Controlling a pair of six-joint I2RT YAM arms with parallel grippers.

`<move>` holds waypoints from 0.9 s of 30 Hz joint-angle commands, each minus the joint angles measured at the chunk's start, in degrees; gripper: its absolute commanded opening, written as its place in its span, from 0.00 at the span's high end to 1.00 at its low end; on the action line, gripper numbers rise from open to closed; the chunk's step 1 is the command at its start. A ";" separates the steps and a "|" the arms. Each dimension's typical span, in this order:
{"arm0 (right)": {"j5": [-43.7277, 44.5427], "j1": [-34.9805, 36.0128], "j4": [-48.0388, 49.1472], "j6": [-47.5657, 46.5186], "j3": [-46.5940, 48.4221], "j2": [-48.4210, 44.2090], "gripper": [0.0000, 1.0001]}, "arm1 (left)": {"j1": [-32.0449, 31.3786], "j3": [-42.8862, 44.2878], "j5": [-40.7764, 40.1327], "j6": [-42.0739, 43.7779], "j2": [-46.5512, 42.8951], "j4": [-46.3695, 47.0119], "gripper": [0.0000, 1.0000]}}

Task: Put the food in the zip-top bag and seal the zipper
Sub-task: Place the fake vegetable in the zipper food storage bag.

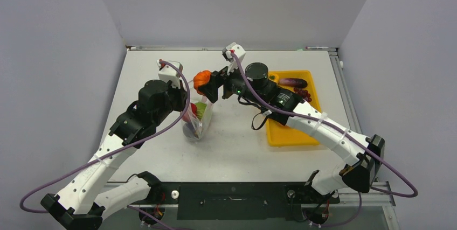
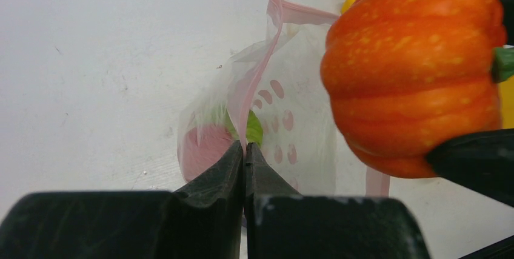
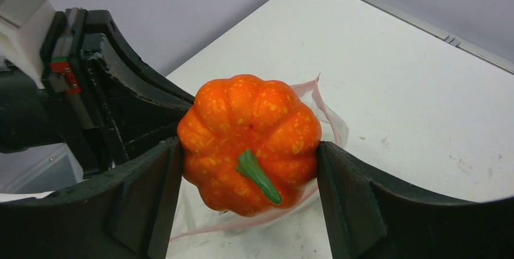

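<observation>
- Top external view: the left gripper [image 1: 189, 103] is at the raised mouth of the zip-top bag [image 1: 199, 125]. The bag stands on the white table [image 1: 242, 149], left of centre.
- A red piece [image 1: 193, 109] and a green piece [image 1: 201, 111] show through the clear plastic.
- The right gripper [image 1: 205, 83] holds an orange toy pumpkin [image 1: 201, 77] in the air, just behind and above the bag mouth.
- The yellow tray [image 1: 291, 136] lies to the right, partly under the right arm. A dark purple eggplant [image 1: 292, 83] and a dark red grape bunch [image 1: 305, 95] sit at its far end.
- Left wrist view: the jaws are pressed together and pinch the pinkish-red zipper strip [image 2: 257, 80] between their tips. The strip rises from the pinch to the bag's upper corner.
- The bag's dotted wall bulges open to the right of the pinch. The pumpkin hangs close at the upper right, clear of the table.
- Right wrist view: both fingers [image 3: 357, 207] are clamped against opposite flanks of the pumpkin, and its green stem points toward the camera.
- The bag's open rim shows directly below and behind the pumpkin. Whether the two touch cannot be told.
</observation>
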 commanded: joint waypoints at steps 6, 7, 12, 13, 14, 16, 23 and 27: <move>4.00 1.61 1.00 -3.27 3.80 4.84 0.64 | 0.70 0.09 1.21 0.19 -0.43 2.82 1.00; 4.53 1.91 0.34 -3.56 4.17 5.23 0.64 | 0.76 0.09 1.21 0.13 -0.43 2.82 1.00; 8.15 3.55 -3.70 -6.36 5.01 6.63 0.61 | 0.77 0.06 1.30 0.11 -0.52 2.94 1.00; 8.92 3.94 -4.23 -6.65 5.13 6.84 0.60 | 0.77 0.06 1.37 0.11 -0.52 2.95 1.00; 9.19 4.32 -4.73 -7.26 5.10 6.90 0.59 | 0.77 0.06 1.39 0.12 -0.52 2.93 1.00; 11.70 4.91 -5.63 -7.98 5.23 7.13 0.55 | 0.86 0.07 1.52 0.11 -0.52 3.01 1.00; 15.21 6.57 -7.15 -9.29 5.85 7.71 0.26 | 0.86 0.08 1.47 0.02 -0.46 2.90 1.00; 16.18 6.97 -6.70 -9.42 5.43 7.21 0.12 | 0.89 0.07 1.45 0.04 -0.43 2.91 1.00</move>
